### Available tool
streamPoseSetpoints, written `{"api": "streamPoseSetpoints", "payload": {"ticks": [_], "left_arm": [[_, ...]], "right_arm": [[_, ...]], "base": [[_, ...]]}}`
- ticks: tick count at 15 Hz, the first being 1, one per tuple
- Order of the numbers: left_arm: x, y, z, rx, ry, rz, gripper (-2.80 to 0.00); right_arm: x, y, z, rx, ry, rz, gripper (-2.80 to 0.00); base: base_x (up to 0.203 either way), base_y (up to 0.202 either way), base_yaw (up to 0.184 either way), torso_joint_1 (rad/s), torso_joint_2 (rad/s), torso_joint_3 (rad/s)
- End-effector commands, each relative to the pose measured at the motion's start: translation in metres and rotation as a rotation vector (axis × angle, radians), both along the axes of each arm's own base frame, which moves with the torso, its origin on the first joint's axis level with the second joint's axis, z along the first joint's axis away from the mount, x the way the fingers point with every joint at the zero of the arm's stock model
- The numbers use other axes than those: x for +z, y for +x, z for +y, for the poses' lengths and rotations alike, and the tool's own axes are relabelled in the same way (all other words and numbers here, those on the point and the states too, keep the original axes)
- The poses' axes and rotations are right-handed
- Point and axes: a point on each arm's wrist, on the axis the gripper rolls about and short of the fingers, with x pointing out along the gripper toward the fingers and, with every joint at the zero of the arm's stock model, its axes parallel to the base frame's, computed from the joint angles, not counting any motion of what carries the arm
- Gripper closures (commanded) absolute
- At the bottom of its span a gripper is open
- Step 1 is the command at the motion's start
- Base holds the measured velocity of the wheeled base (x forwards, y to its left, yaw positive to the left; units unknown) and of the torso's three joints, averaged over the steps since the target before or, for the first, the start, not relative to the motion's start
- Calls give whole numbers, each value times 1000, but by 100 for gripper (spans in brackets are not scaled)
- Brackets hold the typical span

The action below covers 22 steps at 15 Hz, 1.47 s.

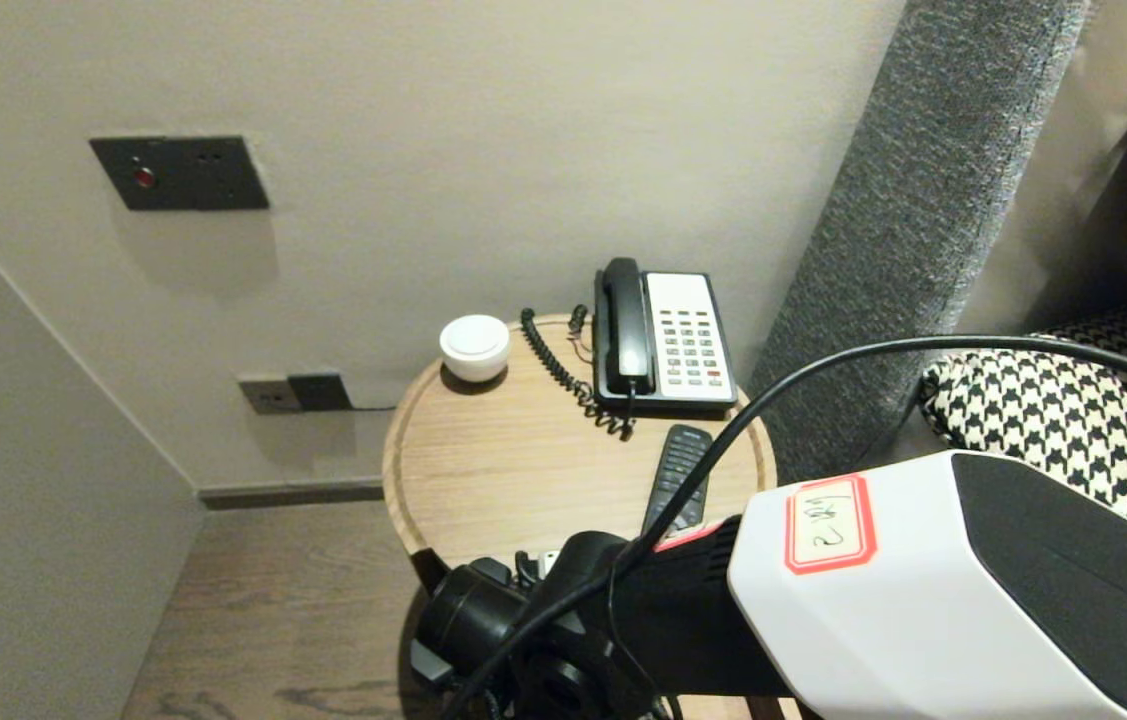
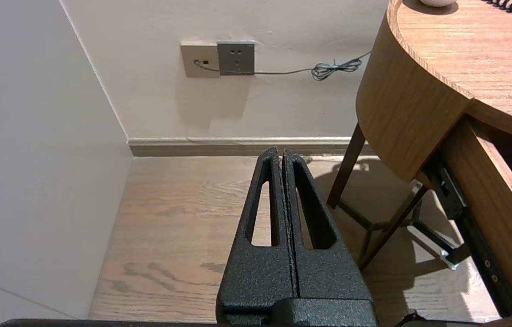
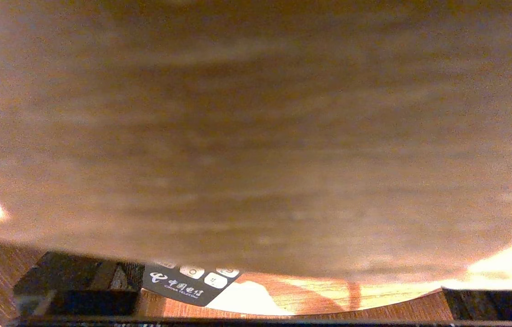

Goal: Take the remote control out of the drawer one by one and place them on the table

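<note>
"Right tool [image 3: 283, 293]: state and place?" (K.)
"Released, fingers [image 3: 74, 284] spread wide, hovering close over the front edge of the round bench [image 1: 483, 470]. TV remote [image 1: 678, 475] lies flat on the bench's front right, just on my side of the telephone [image 1: 668, 340]. The logo end of another remote, in the open drawer, shows between my fingers, nearer one of them. Left tool [image 2: 281, 156] is clenched on nothing, parked low over the floor [image 2: 178, 218] beside the bench." (op.)
"Step?" (K.)
"My judgement: approach to the remote in the drawer, no contact yet. Next move calls for centring the fingers across its narrow width, then lowering before closing." (op.)
"Count?" (K.)
"Two remotes, one telephone, one white round puck [image 1: 474, 346], two tools." (op.)
</note>
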Motion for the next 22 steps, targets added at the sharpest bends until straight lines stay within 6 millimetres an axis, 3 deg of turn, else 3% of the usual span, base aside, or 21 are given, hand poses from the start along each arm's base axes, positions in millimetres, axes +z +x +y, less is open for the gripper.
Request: {"api": "streamPoseSetpoints", "payload": {"ticks": [1,2,10,15,22], "left_arm": [[0,0,0,1,-2,-3,0],[0,0,0,1,-1,-3,0],[0,0,0,1,-1,-2,0],[0,0,0,1,0,-3,0],[0,0,0,1,-1,-3,0]], "right_arm": [[-3,0,0,-4,-7,5,-280],[-2,0,0,-4,-7,3,0],[10,-2,-3,-3,14,-11,0],[30,-5,-6,-4,53,-43,0],[28,9,-19,-66,74,0,0]], "base": [[0,0,0,0,0,0],[0,0,0,0,0,0],[0,0,0,0,0,0],[0,0,0,0,0,0],[0,0,0,0,0,0]]}}
